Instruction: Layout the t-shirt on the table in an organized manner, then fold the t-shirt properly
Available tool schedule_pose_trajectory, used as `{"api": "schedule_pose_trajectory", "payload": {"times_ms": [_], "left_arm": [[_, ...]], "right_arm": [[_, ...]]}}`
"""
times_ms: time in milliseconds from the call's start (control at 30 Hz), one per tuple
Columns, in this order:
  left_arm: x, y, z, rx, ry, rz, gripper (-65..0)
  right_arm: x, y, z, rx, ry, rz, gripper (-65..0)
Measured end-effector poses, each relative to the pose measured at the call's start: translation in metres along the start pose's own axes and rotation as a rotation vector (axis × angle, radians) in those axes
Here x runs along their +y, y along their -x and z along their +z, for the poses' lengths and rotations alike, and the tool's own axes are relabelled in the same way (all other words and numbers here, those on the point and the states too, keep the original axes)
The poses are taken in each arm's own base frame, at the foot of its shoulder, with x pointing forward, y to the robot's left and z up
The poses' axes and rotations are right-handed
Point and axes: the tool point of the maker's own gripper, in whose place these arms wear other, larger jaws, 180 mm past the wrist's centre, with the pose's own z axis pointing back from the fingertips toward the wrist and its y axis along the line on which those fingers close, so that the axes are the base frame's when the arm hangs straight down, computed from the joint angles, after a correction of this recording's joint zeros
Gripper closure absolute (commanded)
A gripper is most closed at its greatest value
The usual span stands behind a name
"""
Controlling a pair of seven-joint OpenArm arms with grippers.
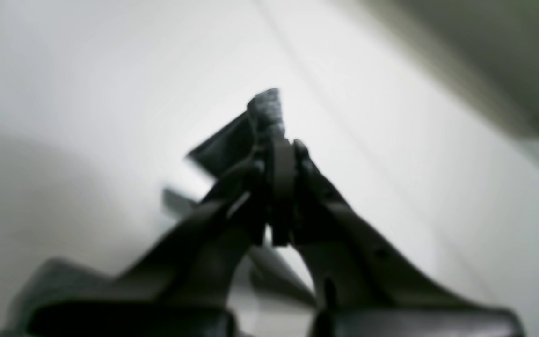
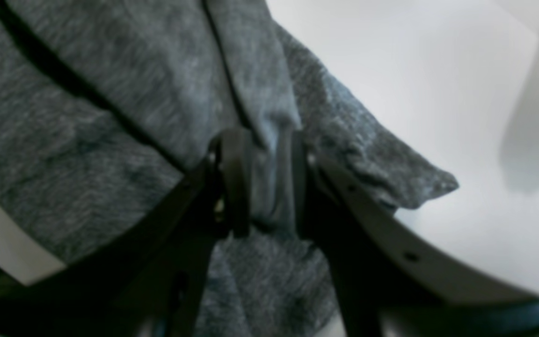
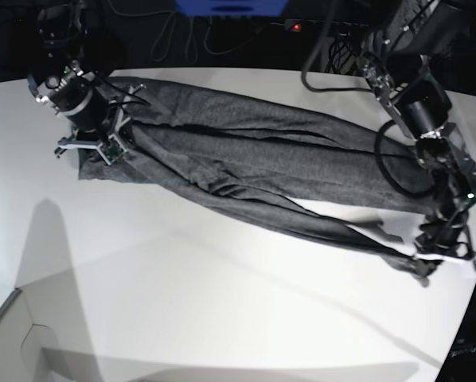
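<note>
The shirt [image 3: 254, 171] lies stretched in a long rumpled band across the white desk [image 3: 182, 302], so the laying-out step is in hand. The left fingers [image 1: 276, 154] pinch one end of it, the right fingers [image 2: 262, 182] are parted over a bunched fold at the other. Next, I judge, the cloth needs spreading sideways until flat; no label or writing shows.

Cables [image 3: 192, 36] behind; blue panel [image 3: 230, 6].

the left tool [image 1: 281, 161] is clamped on a dark corner of the t-shirt [image 1: 265, 110] above the white table [image 1: 110, 93].
</note>
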Motion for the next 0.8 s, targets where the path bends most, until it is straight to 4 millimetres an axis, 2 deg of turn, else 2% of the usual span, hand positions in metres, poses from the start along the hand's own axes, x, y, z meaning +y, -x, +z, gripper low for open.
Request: {"api": "schedule_pose_trajectory", "payload": {"times_ms": [100, 167, 300, 400, 467, 567, 700, 800], "left_arm": [[-0.005, -0.024, 0.015, -0.019, 0.015, 0.004, 0.0], [-0.016, -0.034, 0.021, -0.023, 0.047, -0.004, 0.0], [-0.027, -0.048, 0.041, -0.054, 0.073, -0.048, 0.0], [-0.023, -0.049, 0.052, -0.066, 0.058, -0.076, 0.0], [-0.020, -0.042, 0.053, -0.047, 0.051, -0.078, 0.0], [-0.015, -0.034, 0.055, -0.026, 0.038, -0.083, 0.0], [-0.014, -0.032, 0.055, -0.023, 0.038, -0.081, 0.0], [-0.013, -0.031, 0.056, -0.021, 0.035, -0.080, 0.0]], "right_arm": [[0.001, 0.001, -0.001, 0.005, -0.002, 0.001, -15.9], [0.002, 0.000, -0.001, -0.001, -0.006, 0.000, -15.9], [0.000, 0.001, 0.000, 0.003, -0.001, -0.001, -16.2], [-0.002, -0.003, 0.001, -0.004, 0.008, 0.006, -16.5], [-0.009, -0.019, 0.002, -0.038, 0.027, 0.024, -16.6], [-0.009, -0.048, -0.004, -0.110, 0.025, 0.045, -21.6], [0.009, -0.078, -0.020, -0.159, -0.040, 0.094, -32.7], [0.023, -0.100, -0.037, -0.158, -0.094, 0.154, -35.4]]}}
